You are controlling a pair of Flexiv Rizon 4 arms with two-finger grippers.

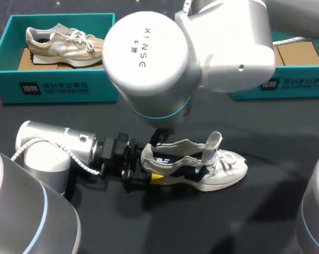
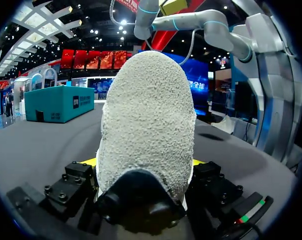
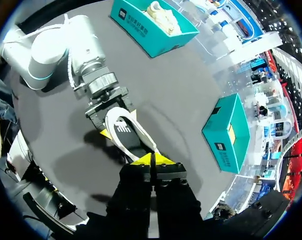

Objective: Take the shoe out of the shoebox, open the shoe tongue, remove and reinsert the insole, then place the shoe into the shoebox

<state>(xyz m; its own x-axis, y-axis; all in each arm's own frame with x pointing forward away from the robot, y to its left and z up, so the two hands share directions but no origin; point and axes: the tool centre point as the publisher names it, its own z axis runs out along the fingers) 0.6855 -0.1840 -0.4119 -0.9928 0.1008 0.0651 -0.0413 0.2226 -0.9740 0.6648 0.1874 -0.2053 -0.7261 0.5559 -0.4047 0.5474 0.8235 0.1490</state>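
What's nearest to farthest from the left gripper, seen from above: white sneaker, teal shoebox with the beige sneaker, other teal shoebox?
1. White sneaker, its heel in the left gripper.
2. Teal shoebox holding the beige sneaker, back left.
3. Other teal shoebox, back right.

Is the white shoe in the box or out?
Out. The white shoe sits on the table, apart from the teal shoeboxes, its heel in the left claw.
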